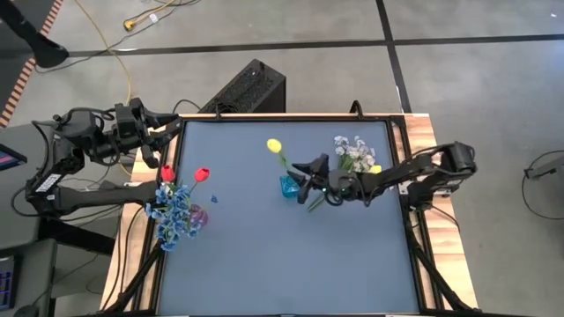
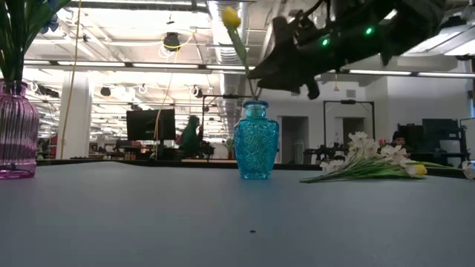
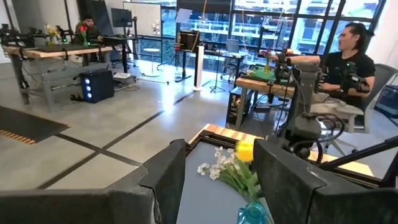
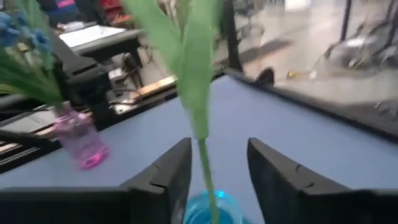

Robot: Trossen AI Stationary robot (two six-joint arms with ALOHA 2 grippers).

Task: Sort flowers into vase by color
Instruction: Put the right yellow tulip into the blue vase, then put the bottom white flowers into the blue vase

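A yellow tulip (image 1: 274, 146) stands with its stem (image 4: 203, 155) in the turquoise glass vase (image 2: 256, 141) at mid-table. My right gripper (image 4: 219, 162) is open just above the vase mouth, one finger on either side of the stem and clear of it. A pink vase (image 2: 15, 130) at the left holds blue sprays (image 1: 176, 211) and two red tulips (image 1: 202, 174). White sprays (image 1: 352, 151) and another yellow tulip (image 1: 375, 169) lie flat on the table at the right. My left gripper (image 1: 172, 134) waits open at the far left corner.
A black box (image 1: 251, 88) sits on the floor beyond the table's far edge. People sit at desks in the room behind. The blue table top (image 1: 291, 264) stretches bare toward the near edge.
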